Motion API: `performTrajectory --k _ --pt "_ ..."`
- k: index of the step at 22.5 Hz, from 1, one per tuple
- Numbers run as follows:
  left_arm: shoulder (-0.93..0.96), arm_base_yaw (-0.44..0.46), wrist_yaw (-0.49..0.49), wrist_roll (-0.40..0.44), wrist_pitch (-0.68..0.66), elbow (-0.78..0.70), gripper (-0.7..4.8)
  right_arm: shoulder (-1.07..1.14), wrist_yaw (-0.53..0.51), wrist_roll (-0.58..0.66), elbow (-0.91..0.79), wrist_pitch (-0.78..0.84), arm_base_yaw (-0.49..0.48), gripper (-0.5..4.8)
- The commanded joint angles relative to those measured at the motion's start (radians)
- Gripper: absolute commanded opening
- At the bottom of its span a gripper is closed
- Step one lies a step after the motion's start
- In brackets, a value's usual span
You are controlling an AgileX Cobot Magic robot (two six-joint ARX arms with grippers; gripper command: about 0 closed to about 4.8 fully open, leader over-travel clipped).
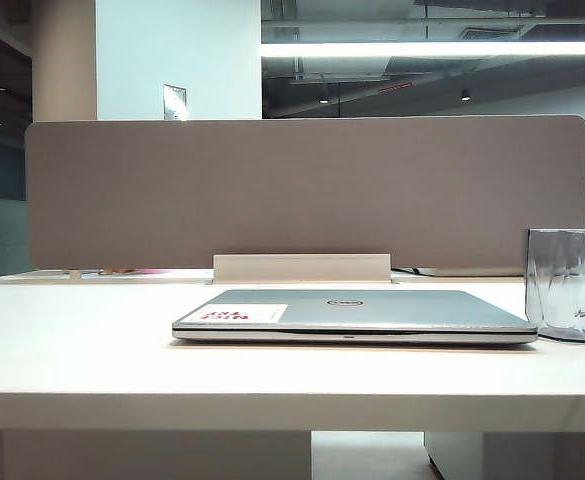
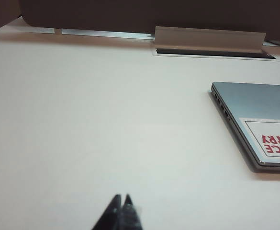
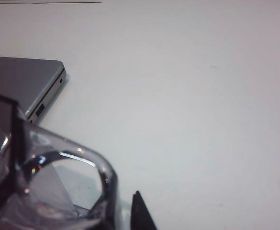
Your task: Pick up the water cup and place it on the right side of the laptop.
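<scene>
We see the water cup (image 1: 567, 284) standing upright on the white table (image 1: 92, 340), just beside the right edge of the closed laptop (image 1: 372, 308) and close to the right border of the exterior view. A wide stretch of bare tabletop lies left of the laptop and in front of it, up to the table's front edge; behind it a grey partition (image 1: 302, 190) closes off the back.

The left wrist view shows what the exterior view does not: the left gripper (image 2: 121, 200), low over the open table well away from the laptop (image 2: 259, 124), its two dark fingertips pressed together with nothing between them. The laptop's sticker (image 2: 271, 138) is nearer here.

The right wrist view shows the right gripper (image 3: 72, 191) right beside the cup (image 3: 58, 182): one dark finger (image 3: 140, 211) stands just outside the glass wall with a sliver of table between, the other finger (image 3: 3, 143) is hidden by the glass. The glass is still free. Beyond it lies the laptop's corner (image 3: 29, 81) and plain table.
</scene>
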Motion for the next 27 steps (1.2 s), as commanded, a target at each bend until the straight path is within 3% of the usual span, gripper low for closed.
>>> performTrajectory --k 1,8,27 --pt "0.001 -0.001 0.003 -0.002 0.009 0.003 -0.04 -0.018 -0.002 0.005 0.001 -0.002 0.003 1.00" --pt "0.001 -0.001 0.003 -0.002 0.008 0.003 -0.04 -0.056 -0.002 0.005 0.000 -0.032 0.003 1.08" --pt "0.001 -0.001 0.003 -0.002 0.002 0.003 -0.04 -0.262 -0.001 -0.003 -0.001 -0.382 0.003 1.27"
